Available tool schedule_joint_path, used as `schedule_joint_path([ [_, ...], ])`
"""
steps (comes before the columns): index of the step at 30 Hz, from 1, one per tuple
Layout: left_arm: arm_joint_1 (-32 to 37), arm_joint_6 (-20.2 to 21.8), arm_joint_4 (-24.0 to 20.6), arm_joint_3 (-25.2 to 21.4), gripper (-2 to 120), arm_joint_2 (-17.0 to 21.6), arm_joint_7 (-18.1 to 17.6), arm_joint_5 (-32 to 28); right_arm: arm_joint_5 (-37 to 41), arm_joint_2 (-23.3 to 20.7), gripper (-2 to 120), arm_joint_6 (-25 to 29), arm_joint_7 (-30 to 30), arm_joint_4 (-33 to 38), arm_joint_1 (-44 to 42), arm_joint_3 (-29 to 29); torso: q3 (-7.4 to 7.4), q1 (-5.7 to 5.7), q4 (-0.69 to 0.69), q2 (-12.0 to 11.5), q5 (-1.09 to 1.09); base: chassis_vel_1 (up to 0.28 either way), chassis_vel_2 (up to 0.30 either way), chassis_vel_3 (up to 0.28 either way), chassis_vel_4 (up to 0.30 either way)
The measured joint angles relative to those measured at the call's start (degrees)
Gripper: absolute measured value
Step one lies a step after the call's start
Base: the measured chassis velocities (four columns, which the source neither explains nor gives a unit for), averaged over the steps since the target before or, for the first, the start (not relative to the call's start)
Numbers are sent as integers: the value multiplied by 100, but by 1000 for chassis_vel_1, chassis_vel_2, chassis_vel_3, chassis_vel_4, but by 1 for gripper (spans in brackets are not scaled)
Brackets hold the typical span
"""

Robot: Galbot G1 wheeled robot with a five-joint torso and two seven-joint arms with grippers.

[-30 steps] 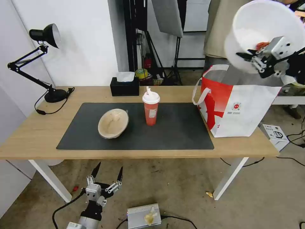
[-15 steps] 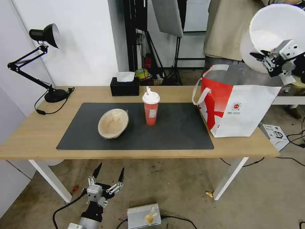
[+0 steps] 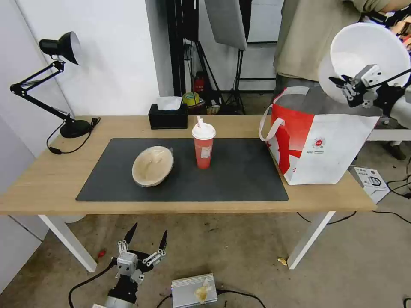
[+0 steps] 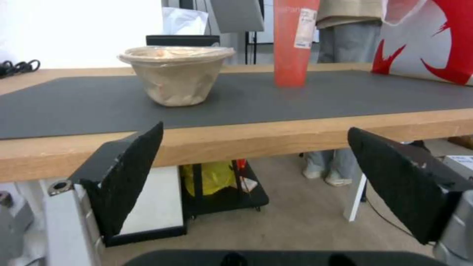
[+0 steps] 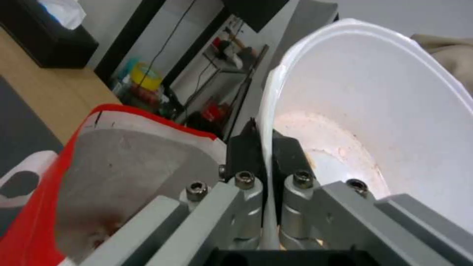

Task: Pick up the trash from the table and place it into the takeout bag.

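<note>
My right gripper (image 3: 349, 87) is shut on the rim of the wide white bowl (image 3: 368, 51), holding it tilted in the air above the open takeout bag (image 3: 325, 145) at the table's right end. In the right wrist view the gripper (image 5: 266, 144) pinches the bowl (image 5: 384, 122) wall, with the bag's foil lining (image 5: 133, 166) below. The red cup (image 3: 203, 147) and the tan oval bowl (image 3: 153, 165) stand on the dark mat (image 3: 239, 171). In front of the table, my left gripper (image 3: 144, 241) hangs open and holds nothing. Its wrist view shows the tan bowl (image 4: 177, 74) and the cup (image 4: 293, 44).
A black desk lamp (image 3: 64, 47) stands at the table's far left and a black tissue box (image 3: 168, 116) at the back middle. A person (image 3: 308, 38) stands behind the bag. On the floor lie a grey box (image 3: 192, 291) and a white box (image 3: 370, 182).
My right gripper has carried the white bowl to the right and then lowered it toward the bag's opening. The left gripper has barely moved.
</note>
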Motion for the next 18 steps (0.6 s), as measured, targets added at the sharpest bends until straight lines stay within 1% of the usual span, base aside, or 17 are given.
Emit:
schedule_joint_path([
  [3,4,0,41,-4,100,-68,0,47,-92,140,0,59,-39,-212,262,-262,0,0,0,0,0,0,0,0,0],
  [6,-5,0,86,-5,100,-108,0,70,-141,195,0,106,-62,-303,344,-357,0,0,-1,0,0,0,0,0,0],
  [18,-86,0,217,26,100,-267,-1,174,-233,351,0,164,-95,-392,308,-421,-1,0,-1,1,0,0,0,0,0],
])
